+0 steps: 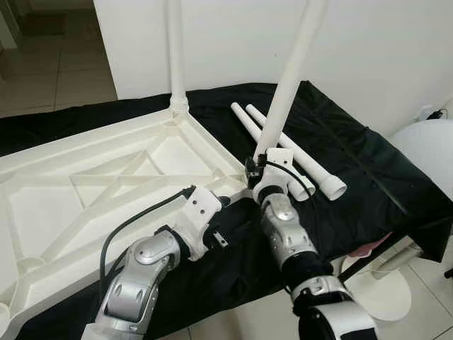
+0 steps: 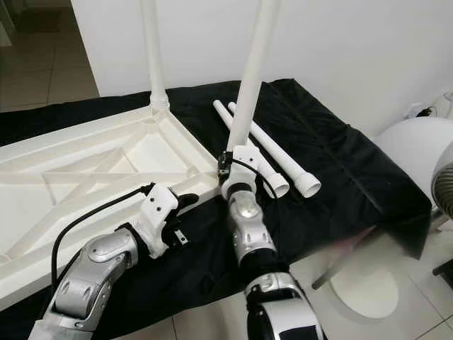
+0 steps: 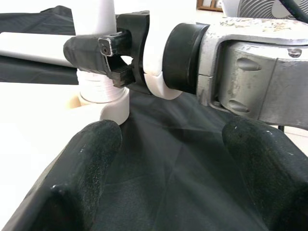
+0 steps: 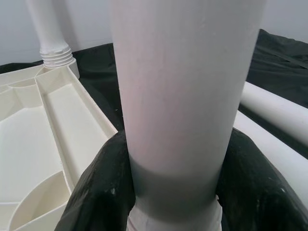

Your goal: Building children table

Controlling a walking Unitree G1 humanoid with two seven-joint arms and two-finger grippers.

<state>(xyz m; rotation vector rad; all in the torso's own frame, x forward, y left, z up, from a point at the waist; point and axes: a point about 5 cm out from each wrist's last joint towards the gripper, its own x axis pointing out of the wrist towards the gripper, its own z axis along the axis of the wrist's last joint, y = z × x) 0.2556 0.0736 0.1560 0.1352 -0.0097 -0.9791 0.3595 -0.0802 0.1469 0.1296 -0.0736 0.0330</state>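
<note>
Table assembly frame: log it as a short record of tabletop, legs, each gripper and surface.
tabletop: white tabletop lies upside down, ribbed underside up
fitted leg: far leg stands upright in its corner socket
leg in work: near leg stands tilted at the near corner socket
spare legs: two loose legs lie side by side on the cloth
right gripper: right gripper is shut on the near leg just above its threaded base
left gripper: left gripper is open, beside that corner, holding nothing
surface: black cloth under everything
</note>
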